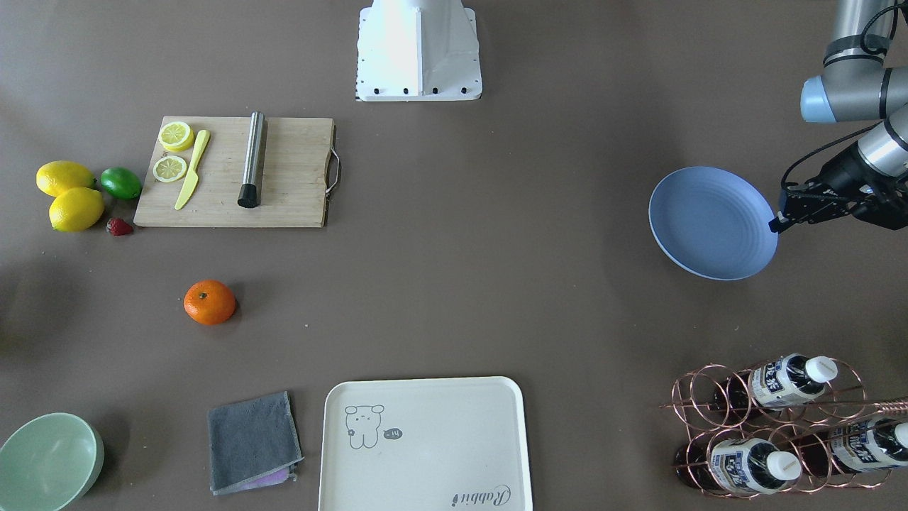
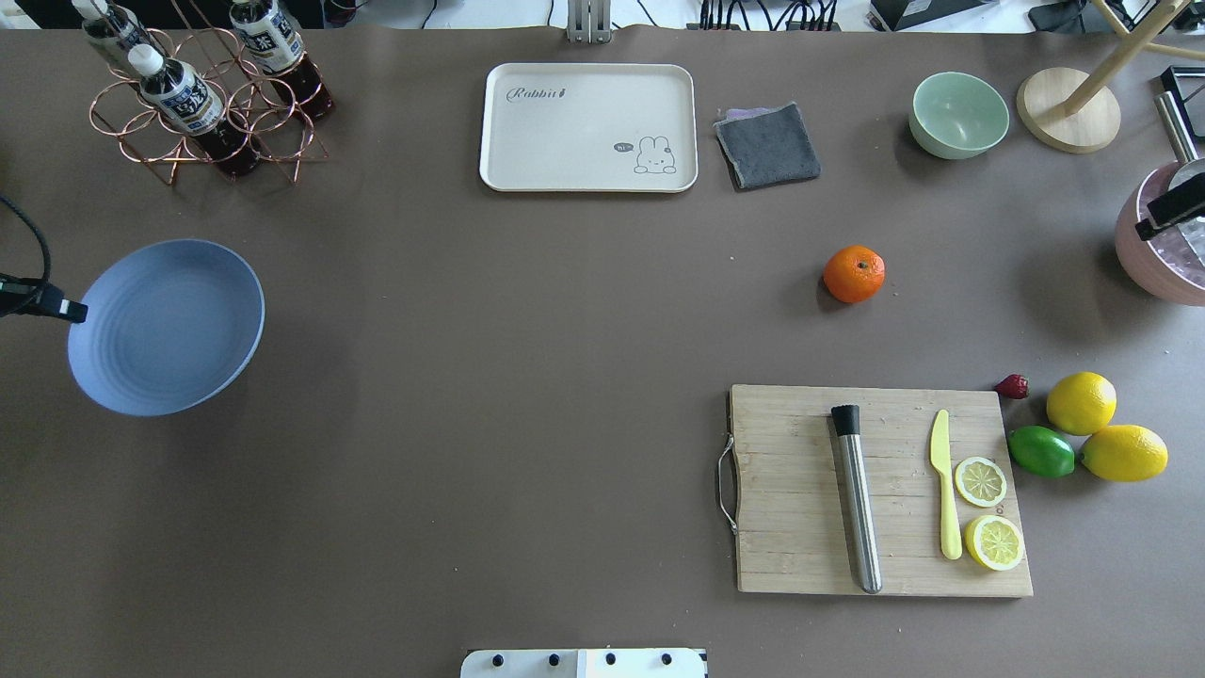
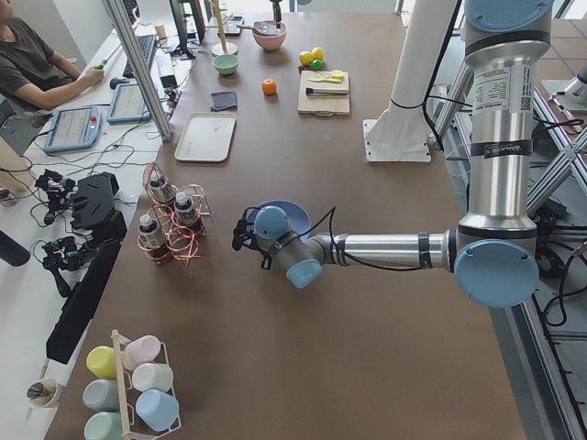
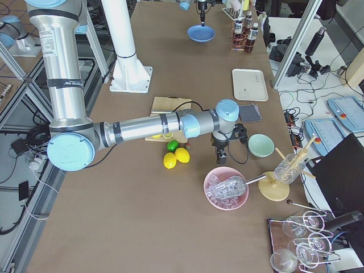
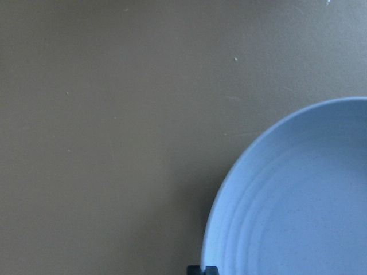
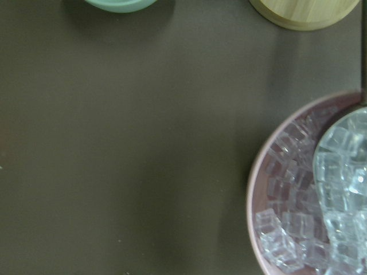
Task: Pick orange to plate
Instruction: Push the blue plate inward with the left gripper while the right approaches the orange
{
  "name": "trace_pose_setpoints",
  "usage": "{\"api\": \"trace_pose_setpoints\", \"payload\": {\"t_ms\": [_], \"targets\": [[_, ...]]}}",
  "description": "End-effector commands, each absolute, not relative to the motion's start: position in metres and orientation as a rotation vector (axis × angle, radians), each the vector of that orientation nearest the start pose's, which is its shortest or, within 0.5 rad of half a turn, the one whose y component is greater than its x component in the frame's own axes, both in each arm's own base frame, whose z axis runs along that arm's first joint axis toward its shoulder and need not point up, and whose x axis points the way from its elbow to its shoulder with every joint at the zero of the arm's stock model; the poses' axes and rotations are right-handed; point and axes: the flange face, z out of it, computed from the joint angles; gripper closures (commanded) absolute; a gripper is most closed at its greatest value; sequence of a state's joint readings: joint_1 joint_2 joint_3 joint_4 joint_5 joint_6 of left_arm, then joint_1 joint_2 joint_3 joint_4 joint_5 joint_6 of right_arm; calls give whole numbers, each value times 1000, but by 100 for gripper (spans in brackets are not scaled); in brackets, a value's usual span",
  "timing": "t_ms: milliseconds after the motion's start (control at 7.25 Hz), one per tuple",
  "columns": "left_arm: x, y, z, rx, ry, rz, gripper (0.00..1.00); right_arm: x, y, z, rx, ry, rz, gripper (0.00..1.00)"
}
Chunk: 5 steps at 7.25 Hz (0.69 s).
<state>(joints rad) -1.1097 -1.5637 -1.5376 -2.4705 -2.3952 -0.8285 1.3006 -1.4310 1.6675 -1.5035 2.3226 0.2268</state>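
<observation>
- The orange [image 1: 209, 302] sat on the brown table [image 1: 496, 284], on the robot's right half, with its small dark stem dot facing up and nothing touching it.
- It lay in the open between the wooden cutting board [image 1: 284, 177] and the grey cloth [image 1: 252, 440], well apart from both grippers.
- The plate [image 1: 709, 234] was on the opposite half, with the whole middle of the table between it and the fruit.
- The left gripper [image 1: 778, 224] was at the plate's outer rim, and its dark fingers appeared closed on that edge (the wrist view caught only a sliver of one fingertip, right at the rim).
- A wide, soft shadow spread beside the plate, so it looked raised off the tabletop rather than lying flat.
- The right gripper [image 2: 1163, 217] hung at the table's far right end, over the rim of a pink bowl [image 4: 226, 190] filled with ice cubes [image 6: 298, 229].
- Only one dark bar of that gripper showed from overhead, and its own camera looked mostly at bowl and table. I could not tell whether its jaws were apart or together.
- Two lemons [image 1: 76, 209] and a lime [image 1: 120, 182] lay bunched just beside the board's end.
- A cream tray [image 1: 440, 426] and a pale green bowl [image 1: 50, 461] stood along the operators' edge.
</observation>
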Motion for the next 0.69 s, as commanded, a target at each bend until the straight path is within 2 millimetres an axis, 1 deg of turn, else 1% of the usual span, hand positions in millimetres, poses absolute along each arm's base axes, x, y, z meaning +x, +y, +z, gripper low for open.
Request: {"api": "trace_pose_setpoints", "payload": {"t_ms": [0,138,276,414,552], "targets": [[241,-488,462,112,1193,-67,100,-167,-586,450,74,-846,-76,0],[292,-494,414,102,1198,-115,100,-210,-590,416,57,-860,-54,0],[355,-495,366,103,1175,-145,100,-235,-590,401,64,-847,-55,0],[411,-478,342,118,1139,-142,100,-255,-591,392,60,-841,-54,0],[457,-457,317,106,1142,-158,100,-283,-587,386,57,-827,-74,0]]}}
